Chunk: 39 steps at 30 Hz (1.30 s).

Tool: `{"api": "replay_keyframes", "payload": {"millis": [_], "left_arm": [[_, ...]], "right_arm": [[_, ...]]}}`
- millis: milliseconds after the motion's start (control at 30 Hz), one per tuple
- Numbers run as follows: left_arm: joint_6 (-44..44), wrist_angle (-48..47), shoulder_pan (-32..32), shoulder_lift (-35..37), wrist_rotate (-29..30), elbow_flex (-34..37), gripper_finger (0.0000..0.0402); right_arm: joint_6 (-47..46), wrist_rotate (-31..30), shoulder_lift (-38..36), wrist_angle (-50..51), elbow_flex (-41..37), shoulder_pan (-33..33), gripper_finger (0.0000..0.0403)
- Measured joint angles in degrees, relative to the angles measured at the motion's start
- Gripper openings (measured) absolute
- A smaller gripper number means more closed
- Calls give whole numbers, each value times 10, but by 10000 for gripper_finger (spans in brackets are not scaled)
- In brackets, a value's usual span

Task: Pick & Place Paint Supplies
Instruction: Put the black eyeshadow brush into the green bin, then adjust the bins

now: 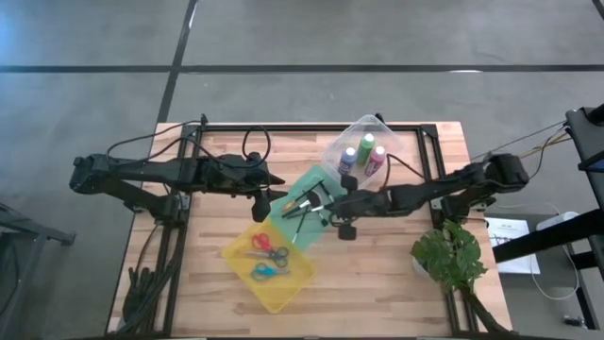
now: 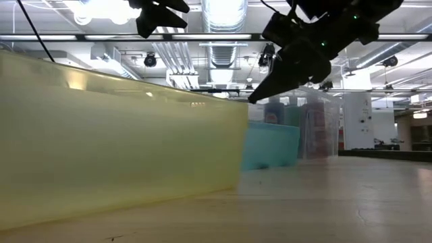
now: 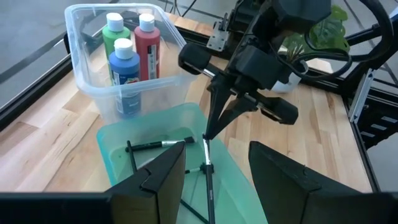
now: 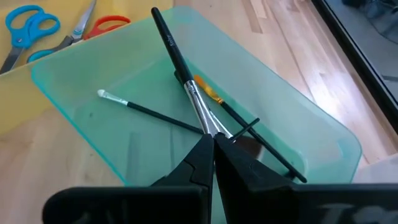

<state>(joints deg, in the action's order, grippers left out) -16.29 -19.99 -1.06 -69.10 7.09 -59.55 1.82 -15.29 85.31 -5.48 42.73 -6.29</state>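
Green bin at frame centre: right gripper pinches a brush by its bristle end.
Pinched there so the handle hangs over two brushes already lying crossed in the bin; left gripper, fingers spread, waits beside. Beyond, paint bottles stand in the clear bin, upper right; scissors lie in the yellow bin.

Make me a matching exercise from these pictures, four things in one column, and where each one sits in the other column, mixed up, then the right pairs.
Things:
1. paint bottles
2. scissors
3. brush with the silver ferrule
4. plant

Places:
A. yellow bin
B. on the table, outside the bins
C. clear bin
D. pinched in the right gripper above the green bin

Pairs: 1-C, 2-A, 3-D, 4-B
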Motion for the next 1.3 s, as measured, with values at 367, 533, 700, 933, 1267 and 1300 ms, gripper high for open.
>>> {"api": "replay_keyframes", "payload": {"millis": [367,533,700,933,1267,1300], "left_arm": [[7,-1,0,0,0,0,185],[13,-1,0,0,0,0,185],[13,-1,0,0,0,0,185],[-2,-2,1,0,23,0,185],[-5,22,79,-53,19,-7,118],[-4,34,94,-65,2,-10,99]], "right_arm": [[-15,15,-31,9,1,-1,9],[-35,21,-30,10,0,-1,36],[-40,20,-31,10,-1,-1,106],[-124,-6,-95,42,-1,-1,156],[-226,-161,-248,156,6,14,33],[-236,-165,-255,184,10,17,22]]}}
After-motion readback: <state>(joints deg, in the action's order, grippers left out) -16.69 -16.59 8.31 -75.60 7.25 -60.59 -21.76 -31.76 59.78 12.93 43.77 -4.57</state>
